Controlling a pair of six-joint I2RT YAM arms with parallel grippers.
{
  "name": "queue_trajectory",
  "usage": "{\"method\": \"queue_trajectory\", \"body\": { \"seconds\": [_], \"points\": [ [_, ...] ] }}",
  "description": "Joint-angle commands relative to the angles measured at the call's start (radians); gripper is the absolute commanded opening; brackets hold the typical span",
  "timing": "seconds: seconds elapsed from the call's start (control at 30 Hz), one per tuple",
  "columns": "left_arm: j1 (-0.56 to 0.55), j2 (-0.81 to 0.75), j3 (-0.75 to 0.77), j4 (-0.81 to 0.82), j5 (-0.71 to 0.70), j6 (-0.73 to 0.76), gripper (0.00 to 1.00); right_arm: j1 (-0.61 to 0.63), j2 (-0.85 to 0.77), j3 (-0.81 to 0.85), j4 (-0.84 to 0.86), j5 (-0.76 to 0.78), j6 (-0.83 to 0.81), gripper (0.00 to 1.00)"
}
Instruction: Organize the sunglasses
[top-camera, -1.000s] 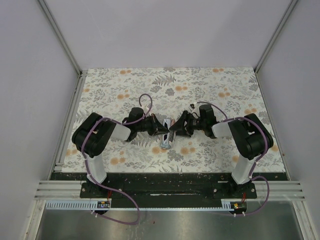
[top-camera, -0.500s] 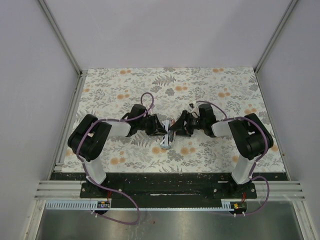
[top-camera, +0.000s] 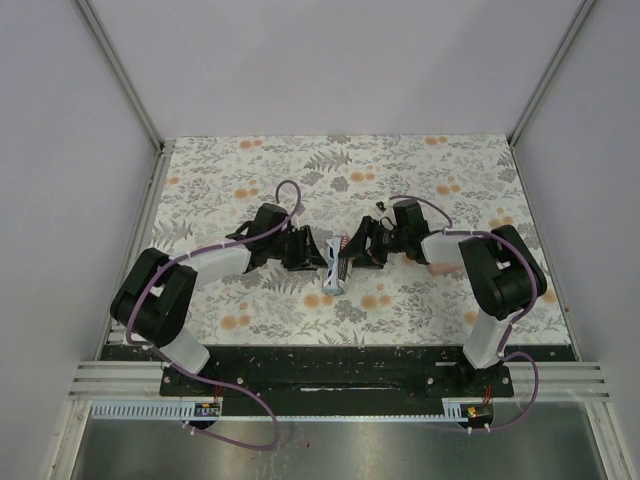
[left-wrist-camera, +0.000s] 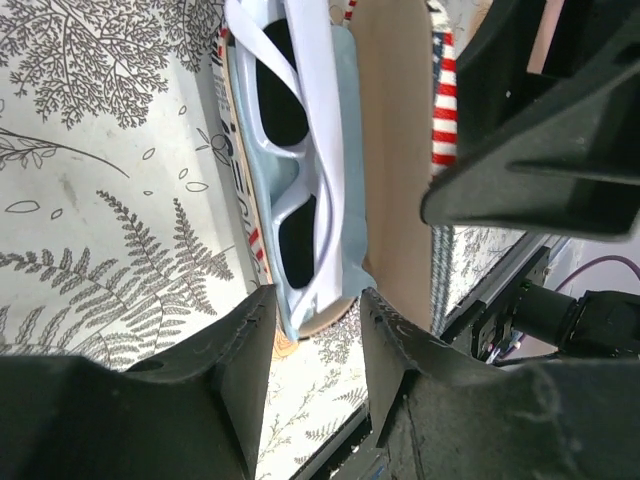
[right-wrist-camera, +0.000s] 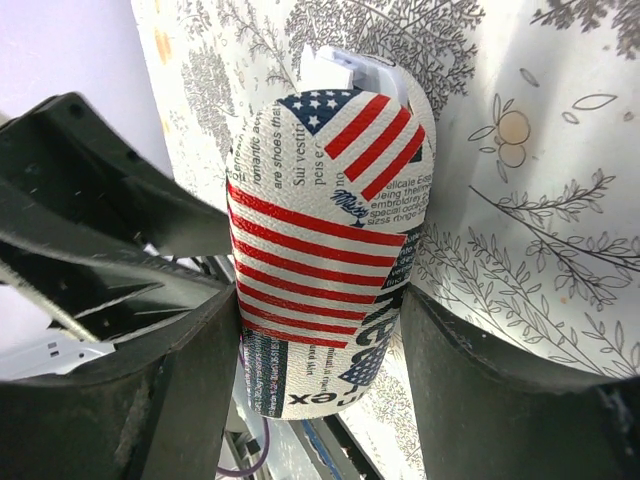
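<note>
A pale, silvery-framed pair of sunglasses (left-wrist-camera: 325, 140) with dark lenses lies in the open flag-printed case (left-wrist-camera: 395, 150). In the left wrist view the case's tan inside faces me. My left gripper (left-wrist-camera: 315, 310) is open, its fingertips either side of the glasses' near end without pinching it. My right gripper (right-wrist-camera: 318, 335) is shut on the upright flag-printed case (right-wrist-camera: 320, 240), one finger on each side of it. From above, the case (top-camera: 333, 272) sits mid-table between the left gripper (top-camera: 318, 252) and the right gripper (top-camera: 350, 258).
A floral tablecloth (top-camera: 430, 180) covers the table, with white walls on three sides. The black base rail (top-camera: 330, 365) runs along the near edge. Both arms reach in toward the centre and their wrists nearly meet.
My left gripper has opened and let go of the pale sunglasses, which now rest in the case. The left arm's elbow has swung out to the left. The right arm holds still.
</note>
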Motion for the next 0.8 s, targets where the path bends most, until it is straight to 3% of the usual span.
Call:
{"method": "queue_trajectory", "body": {
  "seconds": [0.0, 0.3, 0.53, 0.77],
  "points": [
    [0.020, -0.092, -0.002, -0.034, -0.056, 0.035, 0.42, -0.004, -0.008, 0.070, -0.189, 0.147, -0.078, 0.57],
    [0.128, -0.154, -0.129, 0.042, -0.013, 0.027, 0.41, 0.052, 0.020, 0.261, -0.543, 0.357, -0.183, 0.56],
    [0.165, -0.200, -0.180, 0.056, -0.019, 0.041, 0.41, 0.182, 0.170, 0.522, -0.798, 0.579, -0.233, 0.56],
    [0.192, -0.206, -0.241, 0.105, 0.004, 0.041, 0.40, 0.245, 0.324, 0.634, -0.892, 0.763, -0.241, 0.54]
  ]
}}
